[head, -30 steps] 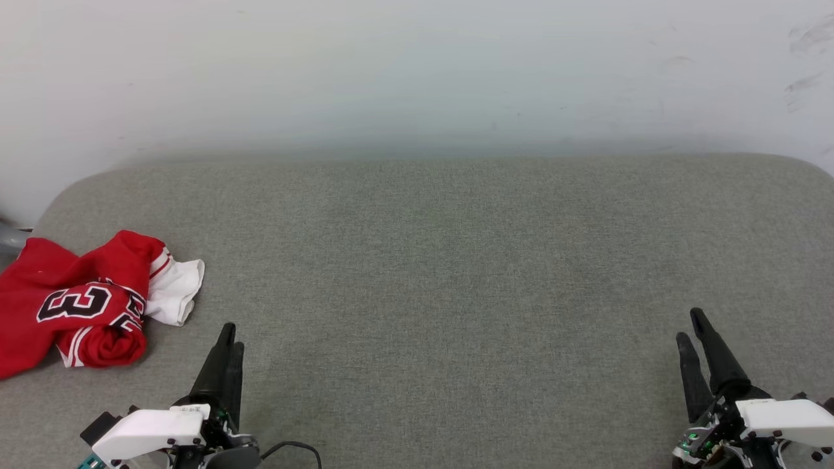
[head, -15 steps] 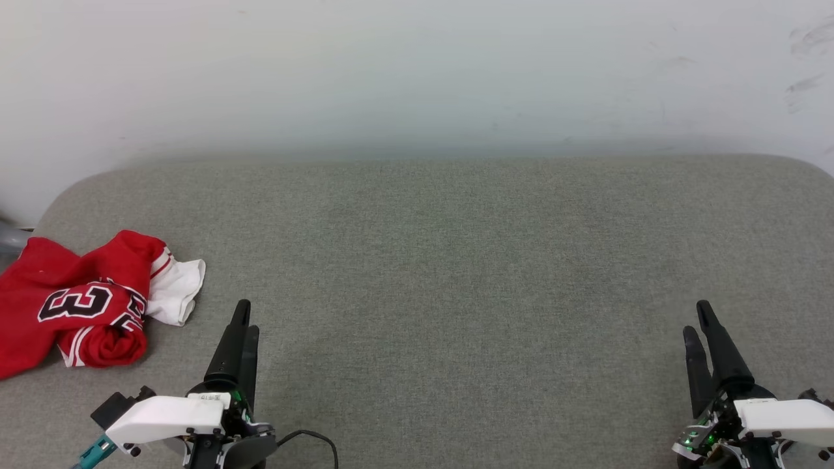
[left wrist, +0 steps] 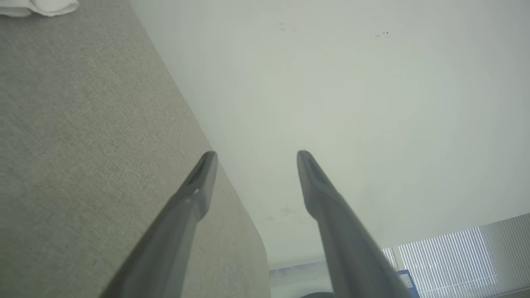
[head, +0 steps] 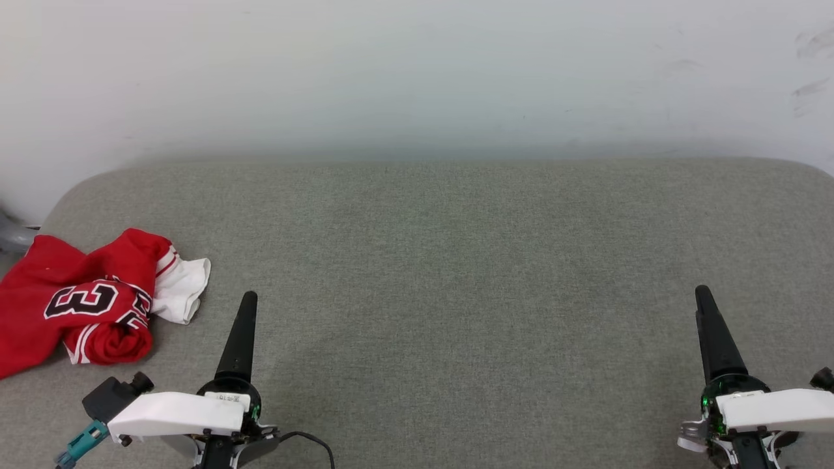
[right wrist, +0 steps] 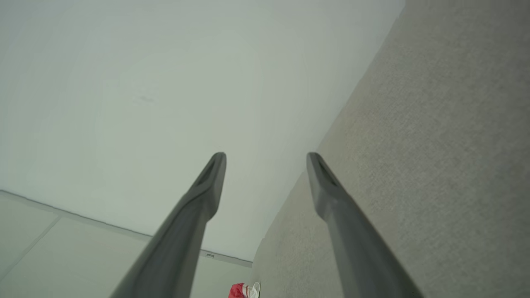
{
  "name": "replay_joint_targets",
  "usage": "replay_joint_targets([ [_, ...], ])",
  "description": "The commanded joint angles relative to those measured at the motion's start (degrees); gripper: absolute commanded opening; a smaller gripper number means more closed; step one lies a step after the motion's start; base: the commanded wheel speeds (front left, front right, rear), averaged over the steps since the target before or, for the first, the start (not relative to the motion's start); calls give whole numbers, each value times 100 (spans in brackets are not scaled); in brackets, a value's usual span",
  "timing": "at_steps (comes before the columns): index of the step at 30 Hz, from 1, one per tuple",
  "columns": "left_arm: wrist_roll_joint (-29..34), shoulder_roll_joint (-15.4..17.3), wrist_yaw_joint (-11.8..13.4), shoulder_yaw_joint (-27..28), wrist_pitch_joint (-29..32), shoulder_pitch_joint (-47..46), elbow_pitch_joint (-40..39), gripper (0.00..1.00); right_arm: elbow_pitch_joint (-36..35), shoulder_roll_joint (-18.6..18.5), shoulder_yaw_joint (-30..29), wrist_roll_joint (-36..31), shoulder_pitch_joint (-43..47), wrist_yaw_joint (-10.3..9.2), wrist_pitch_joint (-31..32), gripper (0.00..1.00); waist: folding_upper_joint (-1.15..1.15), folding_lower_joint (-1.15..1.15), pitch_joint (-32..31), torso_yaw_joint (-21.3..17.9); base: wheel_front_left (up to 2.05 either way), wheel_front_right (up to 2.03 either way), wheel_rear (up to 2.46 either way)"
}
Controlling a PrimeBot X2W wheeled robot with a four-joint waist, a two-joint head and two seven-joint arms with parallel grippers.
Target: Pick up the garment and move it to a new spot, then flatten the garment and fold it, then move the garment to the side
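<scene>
The red jersey garment (head: 71, 303) lies crumpled at the far left of the grey cushion, black numerals up and a white sleeve (head: 184, 290) sticking out to its right. The right wrist view catches a small bit of the garment (right wrist: 242, 290) at its bottom edge. My left gripper (head: 246, 306) hovers just right of the garment, apart from it; the left wrist view shows the left gripper (left wrist: 253, 155) open and empty. At the lower right of the head view stands my right gripper (head: 702, 299), and the right wrist view shows this right gripper (right wrist: 265, 156) open with nothing held.
A wide grey upholstered surface (head: 456, 273) stretches between the arms, with rounded corners. A pale wall (head: 417, 71) rises directly behind it. A grey object (head: 12, 238) pokes in at the far left edge. Window blinds (left wrist: 459, 256) show in the left wrist view.
Both arms have risen and rolled, so in the head view each gripper's two fingers now overlap as one. The camera has shifted slightly; the garment lies as before.
</scene>
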Motion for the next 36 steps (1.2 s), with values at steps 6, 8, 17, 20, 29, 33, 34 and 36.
replay_joint_targets([
  [6, 1085, 13, -12, -21, -175, 34, -322, 100, -303, -14, 52, -1329, 9, 1, -176, 100, 0, 0, -13, 23, 0, 0, 0],
  [8, 1365, 11, -12, -16, -216, 52, -372, 100, -337, -14, 50, -1678, 26, 1, -216, 100, 0, 0, -16, 29, 0, 0, 0],
  [17, 2630, 123, -14, -105, -387, 104, -472, 100, -479, -16, 86, -3139, 112, 1, -201, 100, 0, 0, -25, 61, 0, 0, 0],
  [20, 3026, 175, -14, -160, -441, 104, -485, 100, -560, -17, 83, -3553, 141, 1, -149, 100, 0, 0, -24, 70, 0, 0, 0],
  [29, 4299, 336, 13, -266, -615, 157, -460, 100, -932, -24, 128, -4623, 257, 1, 124, 100, 0, 0, -34, 77, 0, 0, 0],
  [33, 4733, 397, 90, -321, -680, 171, -448, 100, -1094, -61, 133, -5014, 286, 1, 224, 100, 0, 0, -31, 83, 0, 0, 0],
  [34, 4821, 412, 119, -338, -690, 171, -448, 100, -1129, -69, 136, -5112, 295, 1, 245, 100, 0, 0, -30, 84, 0, 0, 0],
  [36, 5010, 456, 172, -383, -728, 176, -439, 100, -1191, -86, 143, -5305, 312, 1, 275, 100, 0, 0, -26, 88, 0, 0, 0],
])
